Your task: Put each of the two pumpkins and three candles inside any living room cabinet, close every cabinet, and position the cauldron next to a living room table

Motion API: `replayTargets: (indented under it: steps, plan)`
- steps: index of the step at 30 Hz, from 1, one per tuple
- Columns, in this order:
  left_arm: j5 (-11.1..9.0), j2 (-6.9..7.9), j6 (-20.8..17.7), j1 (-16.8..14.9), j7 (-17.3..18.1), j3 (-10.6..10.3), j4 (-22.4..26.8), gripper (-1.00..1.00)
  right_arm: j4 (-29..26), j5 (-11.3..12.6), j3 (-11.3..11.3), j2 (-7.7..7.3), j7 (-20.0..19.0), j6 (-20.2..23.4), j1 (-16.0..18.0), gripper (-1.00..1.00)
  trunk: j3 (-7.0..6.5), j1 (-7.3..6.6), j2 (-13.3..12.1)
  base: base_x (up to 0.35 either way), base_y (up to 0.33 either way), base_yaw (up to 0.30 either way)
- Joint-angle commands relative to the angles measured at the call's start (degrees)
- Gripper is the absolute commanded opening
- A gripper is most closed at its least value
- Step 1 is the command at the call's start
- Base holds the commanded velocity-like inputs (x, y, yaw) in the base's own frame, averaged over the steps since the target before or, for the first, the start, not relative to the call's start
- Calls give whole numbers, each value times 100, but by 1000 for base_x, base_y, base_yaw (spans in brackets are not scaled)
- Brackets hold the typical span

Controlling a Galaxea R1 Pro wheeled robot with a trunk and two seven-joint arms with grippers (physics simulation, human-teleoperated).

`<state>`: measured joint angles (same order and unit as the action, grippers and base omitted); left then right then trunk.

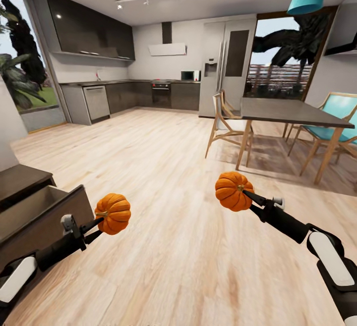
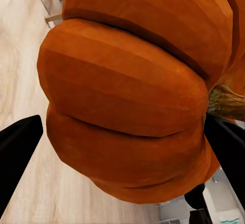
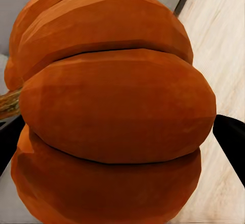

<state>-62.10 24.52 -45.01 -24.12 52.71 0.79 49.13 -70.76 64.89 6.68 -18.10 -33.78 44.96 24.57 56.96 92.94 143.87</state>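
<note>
Left end effector (image 1: 96,228): fingers clamped on a pumpkin (image 1: 113,213), held in the air over the wood floor (image 1: 163,177).
Left pumpkin close up: ribbed orange body (image 2: 127,91) between the two black fingers (image 2: 18,152).
Right end effector (image 1: 248,198): clamped on the other pumpkin (image 1: 232,190), also held above the floor.
Cabinet (image 1: 34,212): just beside the left end effector, on its outer side, drawer pulled open.
Dining table (image 1: 292,110): beyond the right end effector, with chairs (image 1: 228,123).

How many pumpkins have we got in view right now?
2. One pumpkin is held in the left pincer, beside the open cabinet drawer; the other pumpkin is in the right pincer, over the floor.
</note>
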Motion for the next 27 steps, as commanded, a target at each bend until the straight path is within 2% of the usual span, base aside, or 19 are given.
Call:
replayTargets:
  steps: [1, 27]
  plan:
    - [-21, 0, -34, -5, 3, -3, 0, -100, 1, 24, 9, 0, -4, 39, 2, -100, 5, -1, 2, -1, -282, 290]
    - [-17, 0, -34, -5, 3, 0, -3, -100, 10, 24, 0, 0, -3, 39, 4, -100, 5, -1, 2, 0, -283, 290]
